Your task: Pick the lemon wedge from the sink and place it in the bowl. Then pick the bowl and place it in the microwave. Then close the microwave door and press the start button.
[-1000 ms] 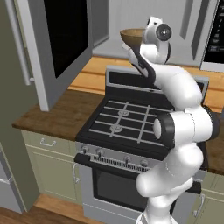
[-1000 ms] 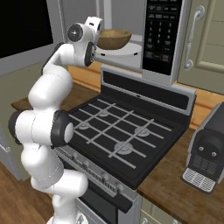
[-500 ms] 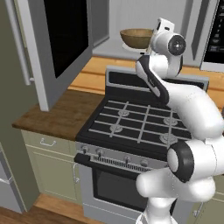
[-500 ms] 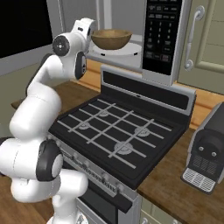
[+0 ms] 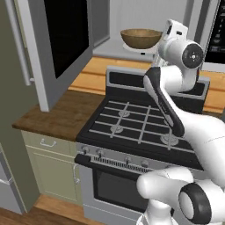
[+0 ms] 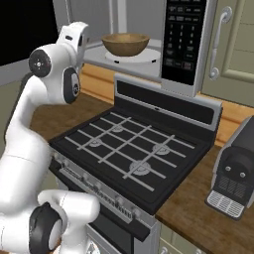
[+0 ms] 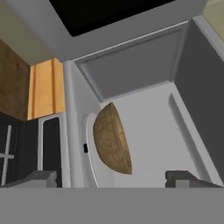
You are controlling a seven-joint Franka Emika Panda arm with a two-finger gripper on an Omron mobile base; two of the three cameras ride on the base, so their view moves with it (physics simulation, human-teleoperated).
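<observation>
One bowl [image 6: 125, 44] sits on the microwave [image 6: 188, 44] turntable, gripper [image 7: 111, 177] fingers wide and empty just outside, so pull straight clear of the cavity, then swing to the door [image 5: 55, 48] and push it shut.

Light-brown wooden bowl [image 6: 125, 44], darker brown along the rim, faint mottled grain on its outside. White round plate [image 6: 144, 56] under it. Microwave [image 7: 144, 74] pale grey inside, its keypad panel [image 6: 182, 35] black with small white markings. Microwave door [image 5: 66, 37] grey-framed with black glass. Stove [image 6: 130, 149] black on top with silver-grey grates, a silver strip of knobs along the front edge. Counter [image 5: 57, 116] dark brown wood grain, the strip behind it lighter orange wood. Cabinet [image 5: 47, 169] pale beige-green. Coffee machine [image 6: 235, 174] dark grey with a black face. Arm white with dark joints.
</observation>
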